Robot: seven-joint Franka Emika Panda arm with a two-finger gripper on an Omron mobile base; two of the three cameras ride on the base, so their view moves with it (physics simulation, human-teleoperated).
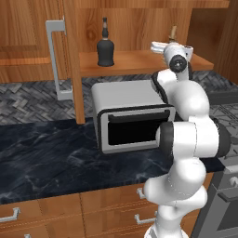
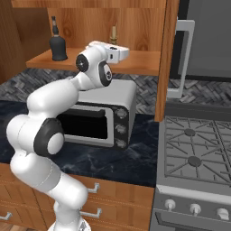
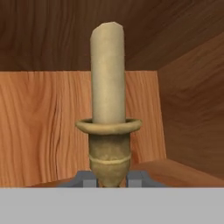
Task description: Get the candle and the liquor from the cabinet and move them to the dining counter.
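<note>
- Nearest the hand camera, the pincer (image 3: 110,178) is clenched on the candle (image 3: 108,109), its fingertips (image 3: 85,178) pressing the brass holder low, near its base.
- The candle stands upright on the cabinet (image 1: 139,28) shelf, right of the liquor (image 1: 105,44) and well apart from it.
- Judgement: lift a little before pulling back, keeping the candle level so the low grip cannot tip it.
- Edges: the shelf lip lies in front, the cabinet's side wall near on one side, an open door (image 2: 168,58) on the right, and a toaster oven (image 2: 106,115) on the desk (image 1: 42,153) below.
- The clear way out looks straight back over the oven.
</note>
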